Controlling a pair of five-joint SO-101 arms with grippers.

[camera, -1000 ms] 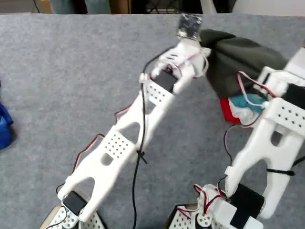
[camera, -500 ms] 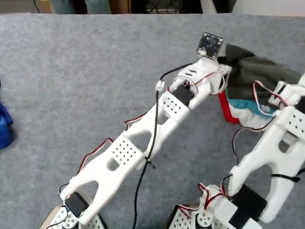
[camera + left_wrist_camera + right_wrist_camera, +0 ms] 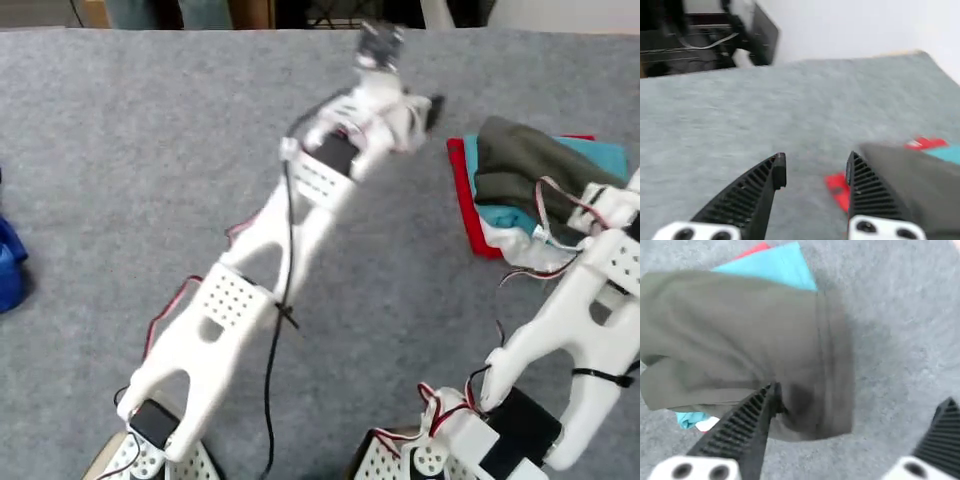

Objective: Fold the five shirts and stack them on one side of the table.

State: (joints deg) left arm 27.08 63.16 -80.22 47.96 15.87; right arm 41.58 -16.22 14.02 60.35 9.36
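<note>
stack of shirts [image 3: 467,200], right side of table [image 3: 150,150], olive shirt [image 3: 530,160] on top. we judge cloth soft, limp, light; we'd pinch folded edge. left pincer [image 3: 816,165] open, empty; right pincer [image 3: 860,400] open over olive shirt.

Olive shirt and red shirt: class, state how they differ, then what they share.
The olive shirt lies topmost; the red shirt lies undermost. The olive shirt is rumpled and shows broadly; the red shirt peeks out as a flat edge. Both are stacked together on the table.
</note>
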